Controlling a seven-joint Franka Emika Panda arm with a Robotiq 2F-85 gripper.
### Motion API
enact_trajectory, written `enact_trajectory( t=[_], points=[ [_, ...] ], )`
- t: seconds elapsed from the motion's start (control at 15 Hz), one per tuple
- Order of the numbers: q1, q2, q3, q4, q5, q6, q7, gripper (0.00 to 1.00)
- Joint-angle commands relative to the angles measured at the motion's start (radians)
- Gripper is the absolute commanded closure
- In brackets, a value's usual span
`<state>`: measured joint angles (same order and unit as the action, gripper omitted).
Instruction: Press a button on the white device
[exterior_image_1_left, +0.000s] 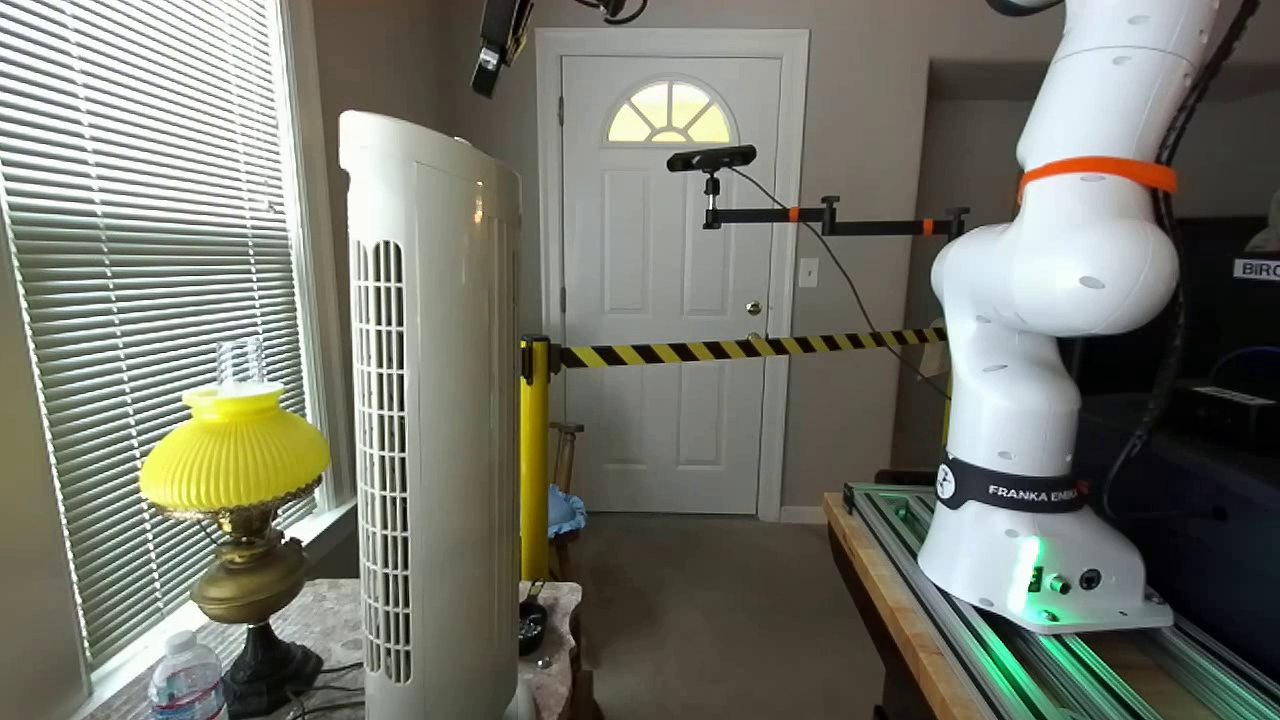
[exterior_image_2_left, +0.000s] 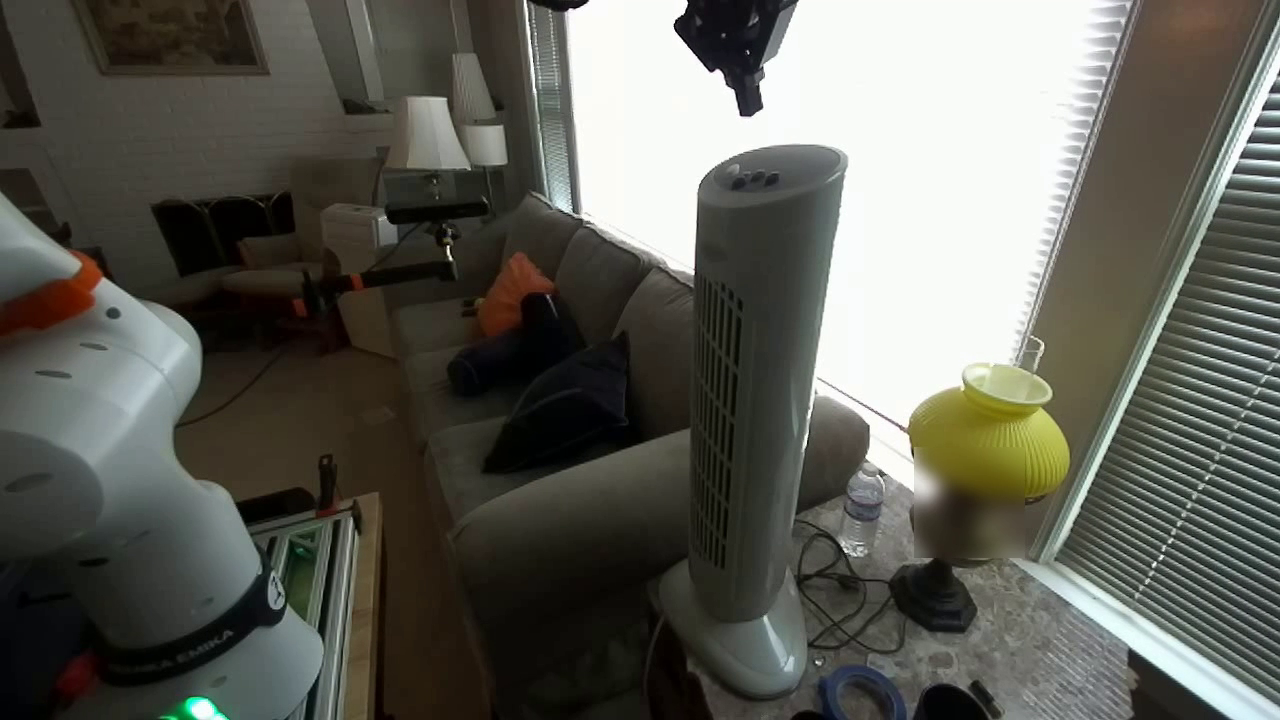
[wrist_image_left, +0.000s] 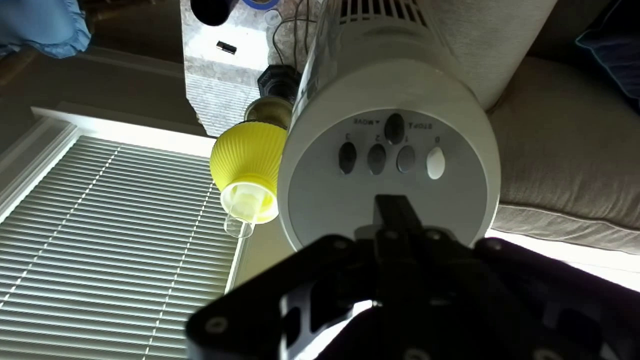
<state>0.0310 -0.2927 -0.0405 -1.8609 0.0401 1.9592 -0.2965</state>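
The white device, a tall tower fan, stands upright on a small table in both exterior views (exterior_image_1_left: 465, 430) (exterior_image_2_left: 765, 400). In the wrist view its round top (wrist_image_left: 400, 85) faces me. The grey panel there bears a row of oval buttons: black (wrist_image_left: 347, 158), dark grey (wrist_image_left: 376, 159), grey (wrist_image_left: 405, 159) and white (wrist_image_left: 435, 163), labelled 3, 2, 1 and 0. A dark move/stop button (wrist_image_left: 394, 128) sits beyond the row. My gripper (wrist_image_left: 395, 202) is shut and empty, fingertips together over the panel. In both exterior views the gripper (exterior_image_1_left: 487, 78) (exterior_image_2_left: 747, 98) hangs above the fan top, apart from it.
A yellow-shaded lamp (exterior_image_1_left: 235, 450) (exterior_image_2_left: 990, 440) (wrist_image_left: 250, 155) stands close beside the fan. A water bottle (exterior_image_2_left: 862, 510), cables (exterior_image_2_left: 850, 600) and blue tape (exterior_image_2_left: 862, 690) are on the table (exterior_image_2_left: 1050, 640). A sofa (exterior_image_2_left: 580, 510) and window blinds (exterior_image_1_left: 150, 250) adjoin it.
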Motion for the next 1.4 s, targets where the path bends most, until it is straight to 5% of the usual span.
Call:
enact_trajectory(
  t=[0.0, 1.33],
  points=[
    [0.005, 0.01, -0.003, -0.019, 0.0, 0.03, -0.03, 1.0],
    [0.003, 0.051, 0.006, -0.023, 0.002, 0.02, -0.033, 1.0]
  ],
)
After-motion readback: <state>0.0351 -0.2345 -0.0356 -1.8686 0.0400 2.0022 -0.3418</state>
